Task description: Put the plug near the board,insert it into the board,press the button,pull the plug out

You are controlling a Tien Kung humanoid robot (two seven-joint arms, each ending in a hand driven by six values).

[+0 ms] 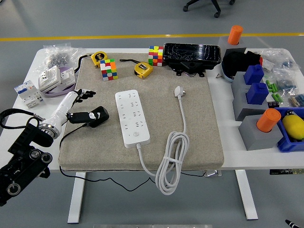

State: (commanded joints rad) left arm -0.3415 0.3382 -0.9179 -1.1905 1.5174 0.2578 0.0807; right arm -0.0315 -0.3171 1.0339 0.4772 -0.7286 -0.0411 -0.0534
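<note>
A white power strip (132, 118) lies lengthwise on the grey mat (199, 142), its button (136, 134) near the front end. Its white cable (172, 161) is coiled at the front right and ends in a white plug (179, 91). A black plug (95, 116) with a thin black cable lies on the mat just left of the strip. My left hand (83, 94), on a white forearm, hovers just behind the black plug with fingers spread, holding nothing. I cannot tell whether it touches the plug. The right hand is out of view.
Two Rubik's cubes (108, 69) (155, 55), two yellow tape measures (99, 58) (143, 69) and a black tray (192, 58) line the mat's back edge. White sockets (56, 78) lie at the left. Grey and blue blocks with orange cylinders (267, 121) stand at the right.
</note>
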